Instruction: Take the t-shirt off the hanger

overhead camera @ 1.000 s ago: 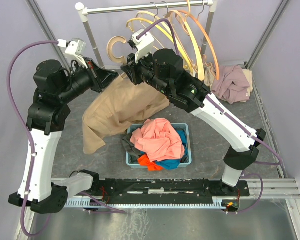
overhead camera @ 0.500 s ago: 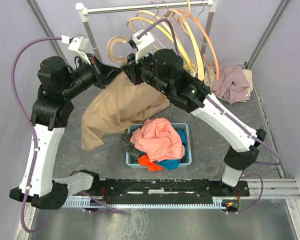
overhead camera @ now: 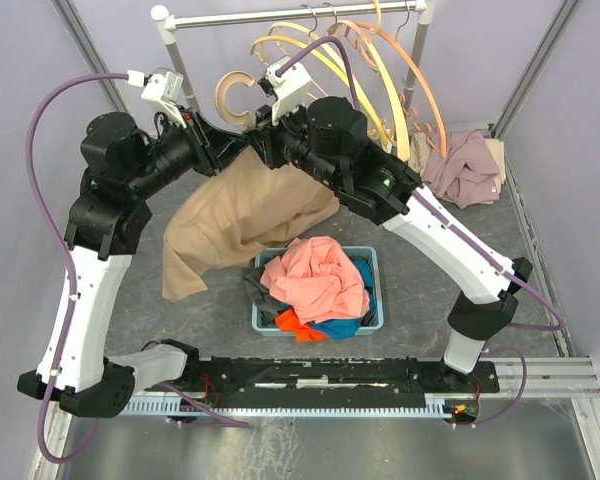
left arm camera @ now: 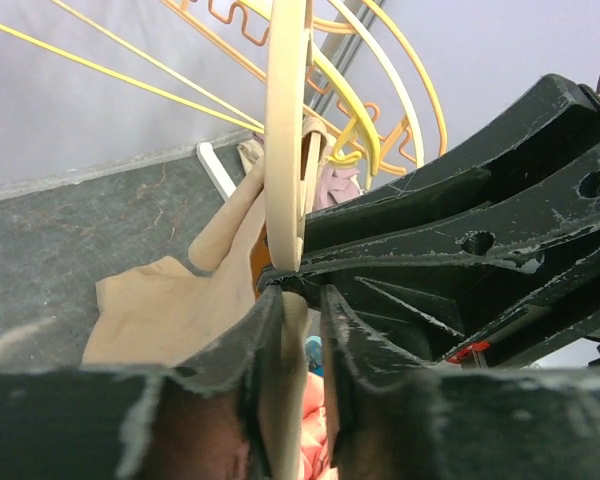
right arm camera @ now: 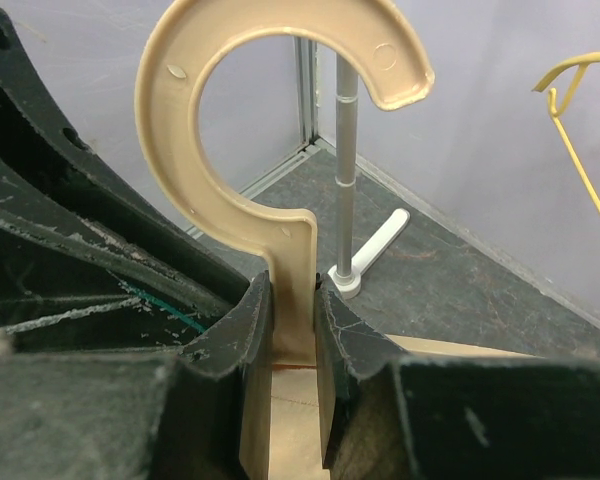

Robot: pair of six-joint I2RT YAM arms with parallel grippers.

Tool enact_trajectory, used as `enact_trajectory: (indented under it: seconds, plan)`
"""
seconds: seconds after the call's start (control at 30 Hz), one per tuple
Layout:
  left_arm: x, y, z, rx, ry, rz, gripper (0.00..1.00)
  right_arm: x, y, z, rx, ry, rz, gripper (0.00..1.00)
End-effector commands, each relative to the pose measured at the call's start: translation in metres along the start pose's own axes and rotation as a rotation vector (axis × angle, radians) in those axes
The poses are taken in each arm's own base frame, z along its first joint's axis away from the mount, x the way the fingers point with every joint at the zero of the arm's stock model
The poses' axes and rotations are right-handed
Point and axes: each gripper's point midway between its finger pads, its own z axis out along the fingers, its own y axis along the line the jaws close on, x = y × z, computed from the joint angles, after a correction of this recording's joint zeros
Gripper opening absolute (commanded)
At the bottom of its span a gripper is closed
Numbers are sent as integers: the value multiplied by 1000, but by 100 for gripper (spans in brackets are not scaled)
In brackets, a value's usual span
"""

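A tan t-shirt (overhead camera: 245, 215) hangs from a beige plastic hanger (overhead camera: 232, 98) held in mid-air above the mat. My right gripper (overhead camera: 257, 140) is shut on the hanger's neck just under its hook (right arm camera: 280, 100), with the shirt's collar (right arm camera: 300, 420) right below the fingers. My left gripper (overhead camera: 238, 146) sits tip to tip against the right one, at the hanger's neck. In the left wrist view it (left arm camera: 302, 300) is shut on a beige strip that looks like shirt fabric at the collar. The rest of the shirt (left arm camera: 170, 310) drapes down to the left.
A blue basket (overhead camera: 372, 262) full of coloured clothes stands under the shirt's right side. A clothes rail (overhead camera: 290, 14) at the back carries several empty hangers (overhead camera: 380, 70); its post (right arm camera: 345, 170) is just behind the hook. A pinkish clothes pile (overhead camera: 465, 165) lies at the right.
My left gripper has moved up and to the right, closing in on the right gripper at the hanger's neck. The shirt's left edge has barely moved. The right arm has held still.
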Motion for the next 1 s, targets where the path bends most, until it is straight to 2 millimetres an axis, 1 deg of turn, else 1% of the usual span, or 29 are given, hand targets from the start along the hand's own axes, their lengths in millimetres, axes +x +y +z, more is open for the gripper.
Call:
enact_trajectory:
  seconds: [0.0,0.17,0.23,0.3,0.4,0.5,0.8,0.9,0.97]
  plan:
    - [-20,-8,-9,-13,-56,16,36,-54,6,-20,-25,-153,48,1]
    - [-29,-6,-27,-73,-70,72,55,-55,4,-24,-19,-157,49,1]
    - [-26,-6,-29,-75,-50,80,58,-56,4,-26,-20,-159,49,1]
    - [-18,-6,-28,-63,-13,72,59,-57,4,-28,-22,-160,49,1]
    - [-6,-8,-27,-40,26,58,60,-58,3,-31,-24,-162,47,1]
    - [2,-7,-27,-32,44,58,61,-59,4,-32,-28,-162,49,1]
    - [28,-6,-24,3,145,39,60,-63,7,-32,-42,-174,57,1]
    - [32,-3,-23,-4,153,35,56,-64,7,-32,-46,-178,58,1]
    - [33,-2,-21,-6,158,33,47,-67,8,-32,-50,-183,58,1]
